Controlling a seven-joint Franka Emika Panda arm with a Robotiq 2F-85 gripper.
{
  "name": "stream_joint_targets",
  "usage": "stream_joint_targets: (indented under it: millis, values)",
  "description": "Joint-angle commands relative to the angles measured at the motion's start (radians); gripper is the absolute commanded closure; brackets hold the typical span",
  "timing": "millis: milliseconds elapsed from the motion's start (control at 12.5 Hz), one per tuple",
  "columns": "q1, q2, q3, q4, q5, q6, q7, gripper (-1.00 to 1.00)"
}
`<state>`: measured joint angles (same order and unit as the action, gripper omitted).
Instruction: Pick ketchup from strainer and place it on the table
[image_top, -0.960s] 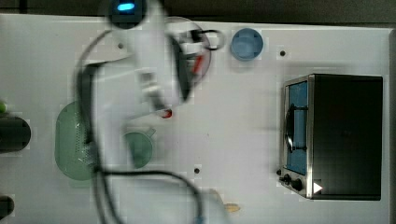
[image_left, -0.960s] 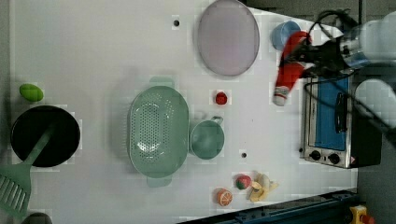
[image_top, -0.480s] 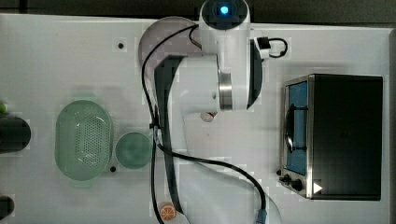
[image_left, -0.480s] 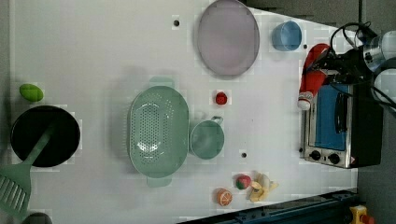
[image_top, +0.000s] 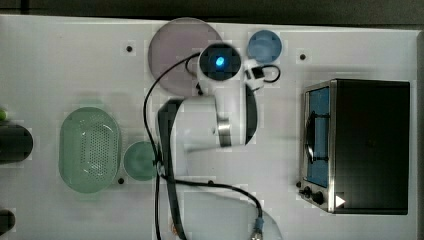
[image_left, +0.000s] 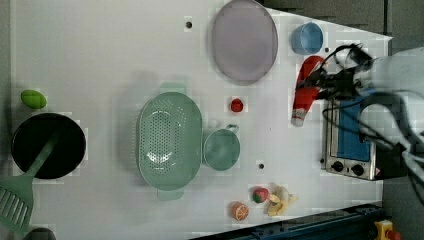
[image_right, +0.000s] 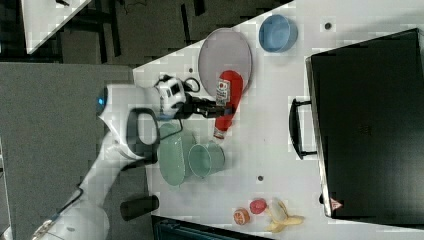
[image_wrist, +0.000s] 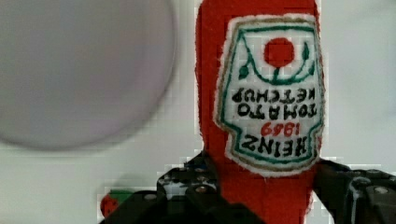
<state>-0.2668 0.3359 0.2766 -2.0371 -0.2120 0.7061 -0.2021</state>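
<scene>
Between the black fingers (image_wrist: 196, 196), the gripper (image_right: 212, 109) is clamping one ketchup (image_right: 227, 100) bottle, hanging over the table (image_left: 100, 45) beside one grey plate (image_left: 245, 40). Farther off: one strainer (image_left: 170, 142), one green cup (image_left: 221, 149), one blue cup (image_left: 306, 38).

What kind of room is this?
Probably a robot lab set up like a play kitchen: a white table with a toy toaster oven, a strainer, and a claw gripping ketchup.

I see dark grey floor (image_right: 50, 125) beyond the white bench, and another white surface (image_right: 50, 20) standing near it.
</scene>
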Motion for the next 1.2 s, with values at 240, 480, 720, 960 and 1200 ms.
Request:
stream_joint_targets:
  millis: [240,480,720,960,1200]
  values:
    - [-0.030,-0.018,-0.014,-0.202,0.008,0.222,-0.047,-0.21]
    - [-0.035,0.004,-0.016,-0.240,0.008,0.234,-0.045,-0.21]
    - [-0.035,0.036,-0.013,-0.234,0.009,0.248,-0.045,-0.68]
    - [-0.034,-0.031,-0.001,-0.184,0.009,0.251,-0.045,-1.00]
    - [-0.034,-0.122,0.004,-0.098,0.011,0.175,-0.040,-1.00]
